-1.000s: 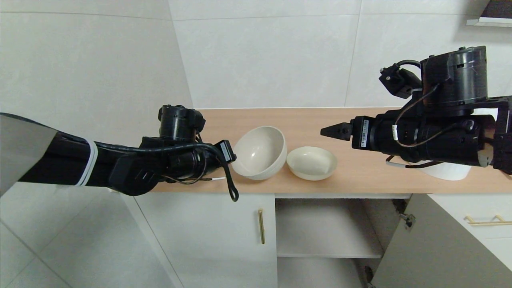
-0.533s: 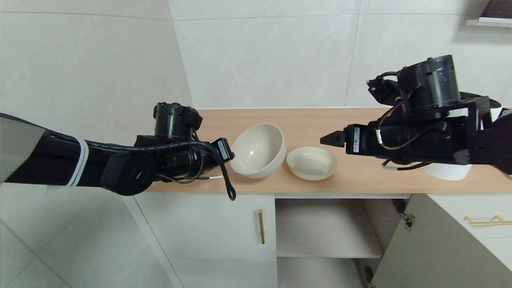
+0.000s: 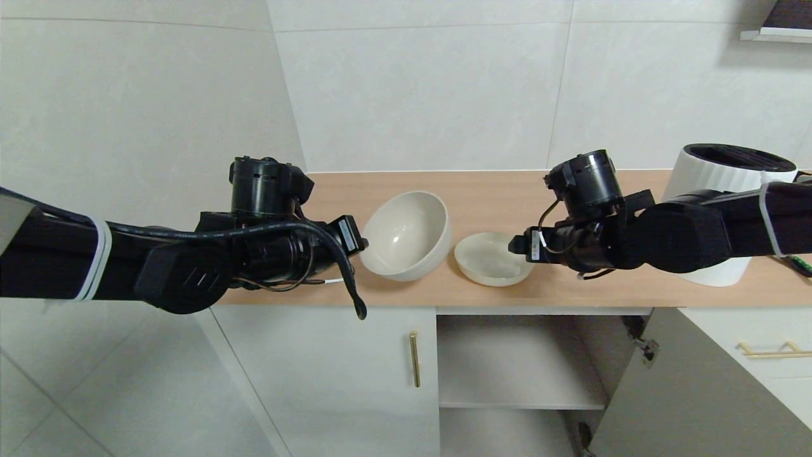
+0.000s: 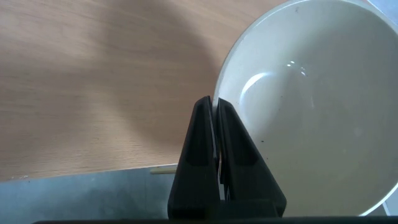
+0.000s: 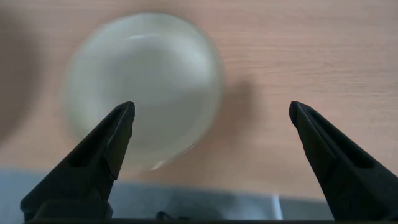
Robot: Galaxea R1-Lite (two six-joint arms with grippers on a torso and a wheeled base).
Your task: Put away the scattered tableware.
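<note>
Head view: the large bowl (image 3: 409, 236) sits tilted on the wooden bench (image 3: 495, 190), its mouth turned up and toward the camera. The left pincer (image 3: 363, 244) meets the large bowl's left rim. Just right of the large bowl, almost touching it, lies the small bowl (image 3: 490, 259). The right pincer (image 3: 515, 245) hangs over the side of the small bowl that faces away from the large bowl. Well right of the large bowl stands a white ribbed container (image 3: 717, 184). Below the large bowl and a little right, a cupboard (image 3: 514, 362) stands open (one shelf inside).

Left wrist view: the left pincer (image 4: 216, 118) is pinched tight on the large bowl (image 4: 311, 106) at its rim, with bare bench (image 4: 93, 74) beside it.

Right wrist view: the right pincer (image 5: 210, 109) is spread wide and holds nothing. The small bowl (image 5: 143, 87) lies on the bench (image 5: 311, 50) beneath it, nearer one finger (image 5: 106, 155) than the other.
</note>
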